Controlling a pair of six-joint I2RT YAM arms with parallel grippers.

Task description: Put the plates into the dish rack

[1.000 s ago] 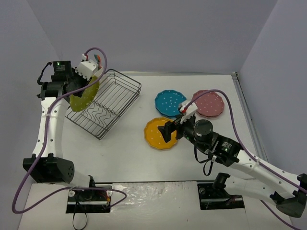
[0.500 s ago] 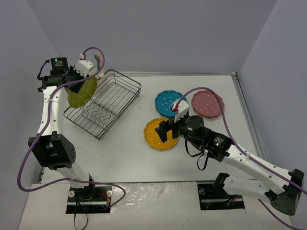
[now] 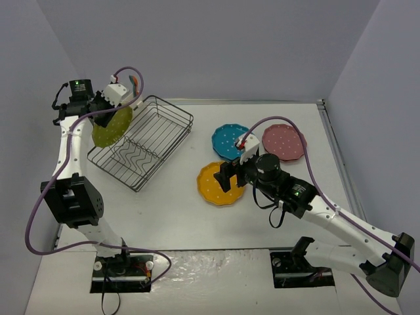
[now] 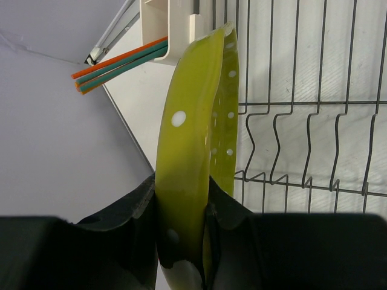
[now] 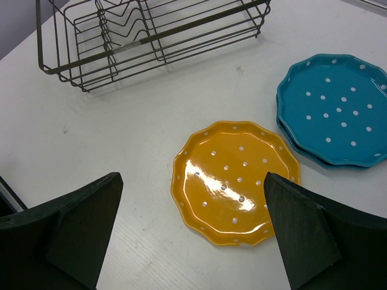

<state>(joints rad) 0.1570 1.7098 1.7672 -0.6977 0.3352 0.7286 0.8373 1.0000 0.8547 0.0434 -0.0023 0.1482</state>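
Left gripper (image 4: 181, 208) pinches yellow-green plate (image 3: 113, 126) upright over the left end of dish rack (image 3: 176, 115). Step: slotting it. Next: lower its edge between the wavy dividers, then release. Right gripper (image 3: 226, 178) spread wide above orange plate (image 5: 233, 181); teal plate (image 3: 231, 139) and pink plate (image 3: 285, 141) lie flat on the table.

- Top external view: high above the near edge, looking down and forward over the whole white table (image 3: 177, 210).
- Left wrist view: very close, sighting edge-on along a yellow-green dotted scalloped plastic plate (image 4: 184, 163), with the dark wire dish rack (image 4: 302, 103) filling the right of the frame.
- Right wrist view: fairly near, looking down on an orange dotted scalloped plate (image 5: 236, 181), with the rack at upper left.
- All three views share the rack. The top and right wrist views share the orange plate.
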